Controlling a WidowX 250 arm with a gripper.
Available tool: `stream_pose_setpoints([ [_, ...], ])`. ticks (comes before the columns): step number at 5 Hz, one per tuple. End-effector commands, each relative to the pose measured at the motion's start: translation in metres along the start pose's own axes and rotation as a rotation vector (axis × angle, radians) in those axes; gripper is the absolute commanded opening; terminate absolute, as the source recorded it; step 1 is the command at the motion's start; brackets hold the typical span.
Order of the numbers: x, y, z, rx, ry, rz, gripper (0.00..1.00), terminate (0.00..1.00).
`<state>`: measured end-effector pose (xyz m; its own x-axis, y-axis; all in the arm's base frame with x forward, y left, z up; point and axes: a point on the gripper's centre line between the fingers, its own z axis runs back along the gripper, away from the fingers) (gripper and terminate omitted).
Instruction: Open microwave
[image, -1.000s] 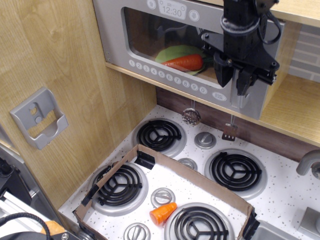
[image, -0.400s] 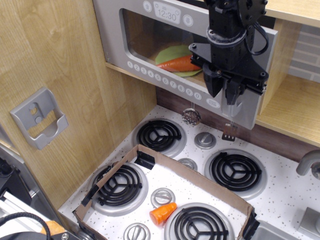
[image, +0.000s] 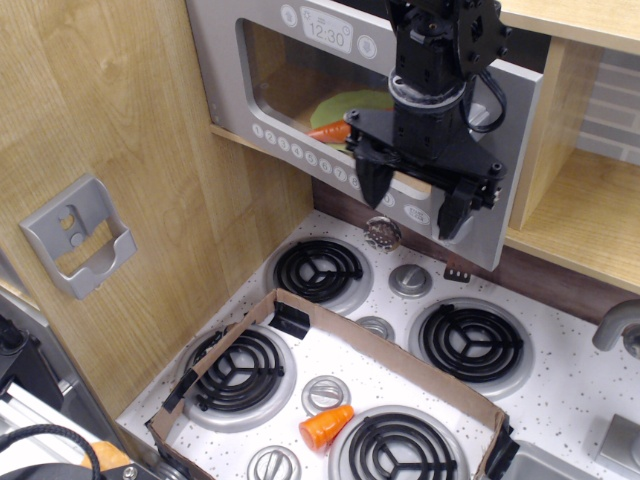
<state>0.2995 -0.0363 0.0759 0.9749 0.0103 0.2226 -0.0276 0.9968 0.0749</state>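
Slippage is looking likeliest, since the gripper (image: 412, 200) is hanging spread wide and holding nothing before the microwave (image: 300, 90), mounted above the stove (image: 400, 330), whose door is standing partly ajar.

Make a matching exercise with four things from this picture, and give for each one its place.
Things:
1. carrot
2. orange cup
3. grey wall holder
4. gripper

Places:
A. on the wooden side panel, at left
B. in front of the microwave door
C. inside the microwave, behind the window
D. inside the cardboard frame on the stove top

Pairs: 1-C, 2-D, 3-A, 4-B
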Motion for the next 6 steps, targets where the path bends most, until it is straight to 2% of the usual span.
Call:
stream_pose_setpoints([
  [1,-0.066,-0.024,0.017,0.004,-0.089,0.316,1.0,0.0],
  [2,-0.078,-0.058,0.008,-0.053,-0.087,0.322,1.0,0.0],
  [3,-0.058,-0.083,0.004,-0.094,-0.103,0.115,1.0,0.0],
  [4,-0.033,-0.097,0.003,-0.088,-0.158,-0.09,1.0,0.0],
  [5,-0.005,-0.112,-0.008,-0.107,-0.178,-0.309,1.0,0.0],
  [6,0.01,-0.126,-0.008,-0.091,-0.177,-0.427,1.0,0.0],
])
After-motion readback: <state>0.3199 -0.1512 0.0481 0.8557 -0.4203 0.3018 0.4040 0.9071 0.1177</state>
